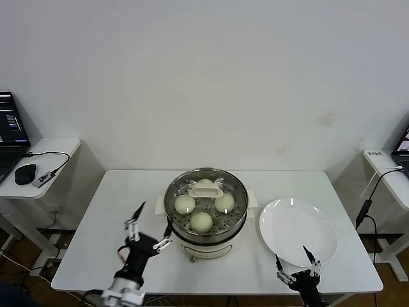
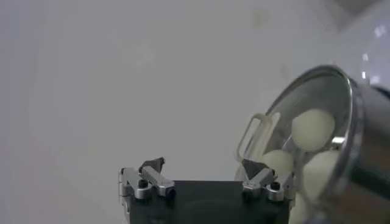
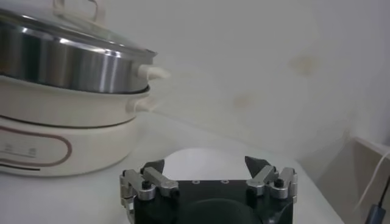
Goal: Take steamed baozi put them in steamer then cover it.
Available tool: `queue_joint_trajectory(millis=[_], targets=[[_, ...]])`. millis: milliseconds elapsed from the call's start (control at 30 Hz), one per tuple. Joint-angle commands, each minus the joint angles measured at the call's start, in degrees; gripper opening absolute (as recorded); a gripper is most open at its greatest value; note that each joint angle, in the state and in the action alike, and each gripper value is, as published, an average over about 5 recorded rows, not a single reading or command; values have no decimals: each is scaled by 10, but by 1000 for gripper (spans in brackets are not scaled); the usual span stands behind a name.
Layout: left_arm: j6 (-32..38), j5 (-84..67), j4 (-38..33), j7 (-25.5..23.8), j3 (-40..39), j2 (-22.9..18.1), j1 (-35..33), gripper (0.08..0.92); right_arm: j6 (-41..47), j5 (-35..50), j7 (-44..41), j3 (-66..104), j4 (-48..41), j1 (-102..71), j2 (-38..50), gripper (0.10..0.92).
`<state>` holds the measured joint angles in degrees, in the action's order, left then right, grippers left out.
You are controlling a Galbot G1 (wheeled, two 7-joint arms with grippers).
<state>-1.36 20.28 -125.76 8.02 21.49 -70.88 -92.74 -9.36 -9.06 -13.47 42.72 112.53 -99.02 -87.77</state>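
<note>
Cover (image 1: pixel 206 190) on steamer (image 1: pixel 206 225); baozi (image 1: pixel 200 220) inside, apparently four; plate (image 1: pixel 298 231) right.

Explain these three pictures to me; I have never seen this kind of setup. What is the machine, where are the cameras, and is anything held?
It is a two-armed robot at a white table. The wide picture comes from its head, looking down; the other two come from cameras on its wrists. The left gripper is high above the table, beside the steamer, fingers spread and empty. The right gripper sits at the front edge of the plate, also open and empty. The plate is bare. Four baozi lie inside the steamer, and the cover is on it. Side desks hold a laptop and mouse.
</note>
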Motion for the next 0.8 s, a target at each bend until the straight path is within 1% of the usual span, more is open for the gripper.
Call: queue_joint_trajectory(millis=[33,167,333,800], targets=[[70,-356,25,84,82,-53,-129,823,-20,79,40,-44,1,-31,78,823],[78,-337,43,86,77,-70,-145,823,-41,107,53,-55,2,-45,99,823],[134,-307,62,61,79,-84,-158,823,-45,121,53,-59,7,-59,106,823],[140,-268,70,36,69,-100,-174,823,-38,131,43,-76,6,-56,99,823]])
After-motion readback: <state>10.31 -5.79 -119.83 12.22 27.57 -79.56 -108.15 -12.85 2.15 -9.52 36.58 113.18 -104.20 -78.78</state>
